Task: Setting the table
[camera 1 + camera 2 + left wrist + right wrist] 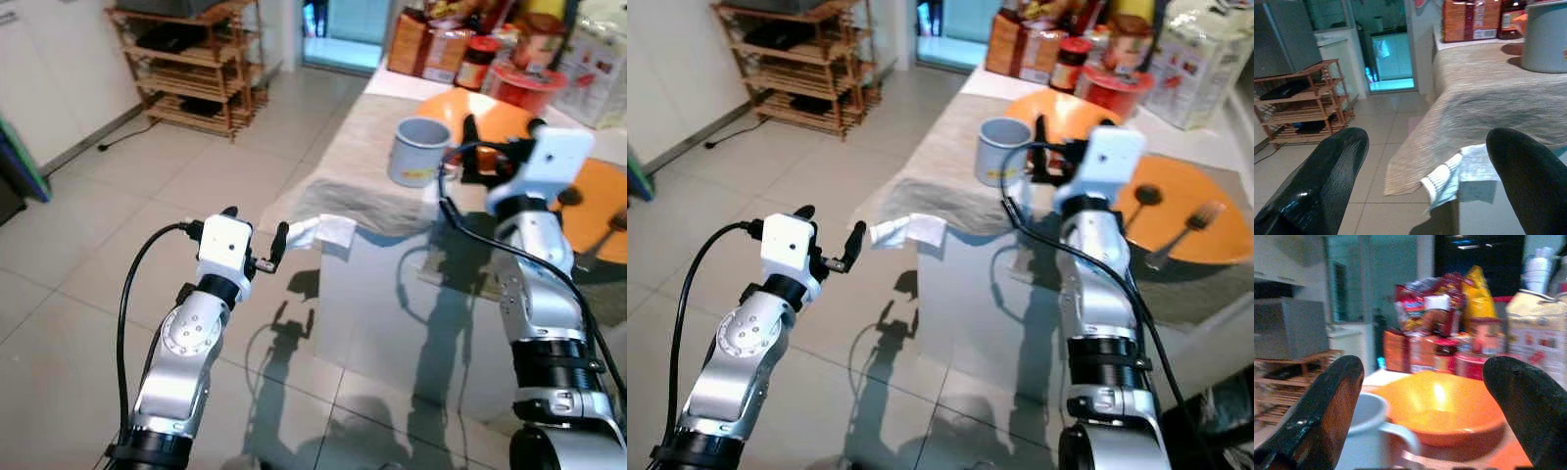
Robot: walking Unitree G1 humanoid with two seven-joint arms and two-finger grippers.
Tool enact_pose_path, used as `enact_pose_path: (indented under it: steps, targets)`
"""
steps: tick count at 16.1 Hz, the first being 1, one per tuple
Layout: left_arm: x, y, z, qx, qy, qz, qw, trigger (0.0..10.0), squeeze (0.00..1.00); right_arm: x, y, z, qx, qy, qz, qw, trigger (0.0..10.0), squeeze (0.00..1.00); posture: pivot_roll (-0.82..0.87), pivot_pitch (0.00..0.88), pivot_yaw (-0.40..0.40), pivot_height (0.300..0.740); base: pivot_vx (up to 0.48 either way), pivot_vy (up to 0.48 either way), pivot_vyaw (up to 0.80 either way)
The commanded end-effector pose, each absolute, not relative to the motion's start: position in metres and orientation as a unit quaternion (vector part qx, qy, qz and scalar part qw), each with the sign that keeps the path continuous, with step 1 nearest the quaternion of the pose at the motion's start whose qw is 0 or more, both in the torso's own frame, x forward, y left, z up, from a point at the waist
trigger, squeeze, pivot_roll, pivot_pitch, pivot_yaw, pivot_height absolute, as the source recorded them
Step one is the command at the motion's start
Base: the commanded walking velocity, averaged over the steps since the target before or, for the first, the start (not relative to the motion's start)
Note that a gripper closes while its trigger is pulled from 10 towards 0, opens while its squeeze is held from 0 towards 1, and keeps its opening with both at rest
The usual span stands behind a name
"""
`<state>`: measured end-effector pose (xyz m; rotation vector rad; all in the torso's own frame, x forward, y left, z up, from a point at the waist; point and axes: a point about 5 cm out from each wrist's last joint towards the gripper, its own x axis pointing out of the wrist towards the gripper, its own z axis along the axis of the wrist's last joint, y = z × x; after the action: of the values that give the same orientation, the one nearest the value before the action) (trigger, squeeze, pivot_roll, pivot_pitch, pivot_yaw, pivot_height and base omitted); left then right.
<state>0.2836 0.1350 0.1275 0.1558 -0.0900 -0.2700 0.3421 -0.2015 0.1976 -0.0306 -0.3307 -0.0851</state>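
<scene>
On the table's beige striped cloth point(940, 147) stands a grey mug point(999, 150), just beside an orange bowl point(1068, 110). Near them lies an orange plate point(1205, 211) with a spoon point(1143, 199) and a fork point(1187, 228) on it. The right gripper point(1050, 147) hovers next to the mug, jaws apart and holding nothing. The left gripper point(257, 238) is over the floor, jaws apart, near what seems a folded white napkin point(323, 232) at the table corner.

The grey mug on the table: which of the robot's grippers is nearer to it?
The right. The right gripper hovers open just beside the grey mug, over the table. The left gripper hangs open off the table's corner, above the floor.
</scene>
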Motion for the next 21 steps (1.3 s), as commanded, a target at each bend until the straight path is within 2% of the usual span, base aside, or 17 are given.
enact_pose_path:
  steps: [1,7,12,14,21]
  targets:
    - [0.284,0.134,0.129,0.080,-0.048,-0.138,0.986,10.0,0.00,0.344,-0.204,0.197,-0.024,-0.163,-0.049,0.985,10.0,0.00,0.04,0.000,0.011,0.736,0.000,0.000,0.00]
    - [0.282,0.136,0.130,0.086,-0.048,-0.140,0.985,10.0,0.00,0.368,-0.208,0.171,-0.007,-0.078,-0.033,0.996,10.0,0.00,0.09,0.000,0.013,0.736,0.000,0.000,0.00]
    - [0.281,0.141,0.130,0.092,-0.046,-0.134,0.986,10.0,0.00,0.383,-0.189,0.161,0.040,-0.038,-0.009,0.998,10.0,0.00,0.10,0.000,0.012,0.736,0.000,0.000,0.00]
    - [0.281,0.141,0.129,0.091,-0.045,-0.133,0.986,10.0,0.00,0.386,-0.177,0.157,0.049,-0.028,0.005,0.998,10.0,0.00,0.10,0.000,0.010,0.736,0.000,0.000,0.00]
    - [0.280,0.141,0.129,0.092,-0.044,-0.132,0.986,10.0,0.00,0.389,-0.177,0.150,0.043,-0.011,-0.004,0.999,10.0,0.00,0.10,0.000,0.008,0.736,0.000,0.000,0.00]
